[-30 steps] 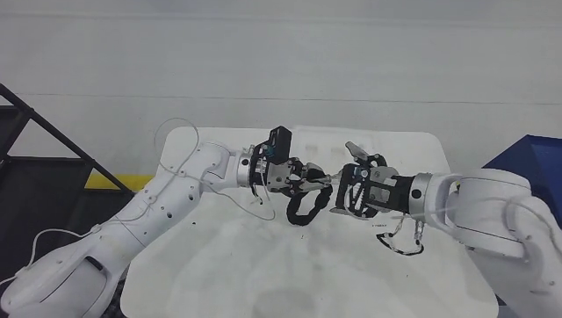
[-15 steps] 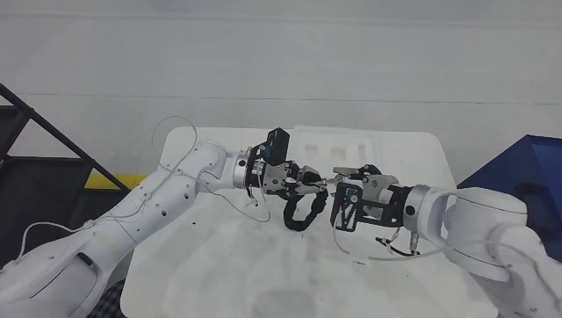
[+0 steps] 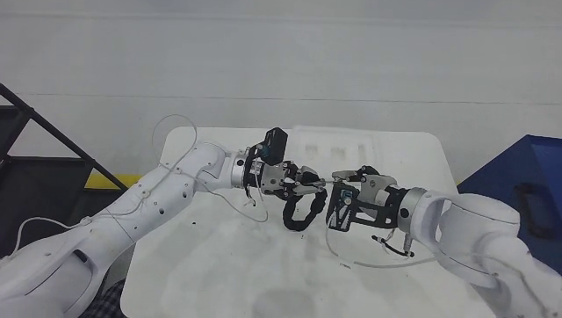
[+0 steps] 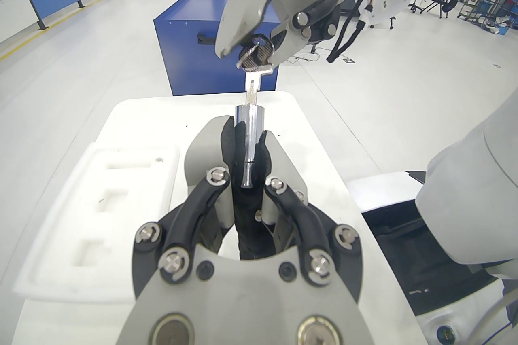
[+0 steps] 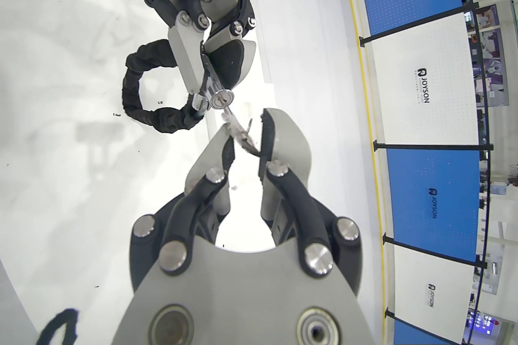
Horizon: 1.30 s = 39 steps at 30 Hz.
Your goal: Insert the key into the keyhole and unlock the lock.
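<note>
white table (image 3: 219,265), pale floor (image 3: 263,37); key (image 4: 253,79) seemingly inserted

White table (image 3: 219,274), rounded corners, white foam tray (image 3: 338,149) lying flat on it at the middle of the far edge, rectangular recesses in the tray's top, few small black specks (image 5: 115,115) scattered on the bare tabletop

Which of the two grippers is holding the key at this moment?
The right gripper: it pinches the key by its dark head, with the blade tip at the keyhole. The left gripper instead clamps the silver lock.
</note>
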Each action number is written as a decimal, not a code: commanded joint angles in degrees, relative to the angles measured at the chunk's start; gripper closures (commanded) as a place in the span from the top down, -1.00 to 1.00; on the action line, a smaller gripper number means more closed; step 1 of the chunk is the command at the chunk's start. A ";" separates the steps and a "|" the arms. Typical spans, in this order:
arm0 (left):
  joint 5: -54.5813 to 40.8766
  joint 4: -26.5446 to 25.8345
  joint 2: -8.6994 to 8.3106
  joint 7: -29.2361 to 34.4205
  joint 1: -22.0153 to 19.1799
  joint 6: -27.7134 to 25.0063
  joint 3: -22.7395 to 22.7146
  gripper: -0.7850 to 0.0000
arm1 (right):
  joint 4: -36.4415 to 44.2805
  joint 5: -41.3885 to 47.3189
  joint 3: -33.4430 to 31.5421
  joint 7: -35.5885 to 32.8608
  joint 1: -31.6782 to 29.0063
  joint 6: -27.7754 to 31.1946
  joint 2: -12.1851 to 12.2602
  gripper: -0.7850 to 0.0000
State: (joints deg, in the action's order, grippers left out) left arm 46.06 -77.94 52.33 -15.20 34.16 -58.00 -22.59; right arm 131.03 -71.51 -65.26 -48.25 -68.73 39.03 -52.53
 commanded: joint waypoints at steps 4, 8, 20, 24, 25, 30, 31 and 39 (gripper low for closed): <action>0.20 0.18 -0.11 -0.77 -0.50 0.00 0.79 -1.00 | -0.65 4.10 -0.95 0.58 -0.65 -0.91 0.00 -1.00; 0.70 0.22 -0.16 -1.47 -0.83 0.00 1.15 -1.00 | -1.87 10.17 -1.81 0.41 -0.70 -1.75 -0.02 -1.00; 8.84 -0.35 0.08 -6.17 -0.76 0.00 -0.09 -1.00 | -6.27 30.40 -2.76 -4.22 1.06 -10.17 -0.31 -1.00; 12.84 -0.43 0.31 -7.93 -0.18 0.05 -1.46 -1.00 | -7.40 36.29 -2.50 -6.17 1.58 -14.75 -0.49 -1.00; 13.83 -0.49 0.38 -8.26 0.01 0.21 -1.83 -1.00 | -7.58 37.49 -2.43 -6.88 1.85 -15.61 -0.51 -1.00; 16.86 -0.82 0.66 -9.83 1.17 0.31 -3.42 -1.00 | -8.37 42.58 -2.20 -8.34 2.62 -19.07 -0.67 -1.00; 17.31 -0.81 0.71 -9.91 1.35 0.23 -3.71 -1.00 | -8.47 42.90 -2.23 -8.55 2.72 -19.47 -0.67 -1.00; 19.08 -0.09 1.08 -8.41 2.79 0.01 -5.76 -1.00 | -9.15 44.13 -2.89 -9.72 3.04 -20.48 -0.53 1.00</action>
State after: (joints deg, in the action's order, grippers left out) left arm 65.01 -78.14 53.36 -24.01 36.72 -58.00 -28.10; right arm 121.95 -27.42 -67.97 -57.78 -65.68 18.46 -53.11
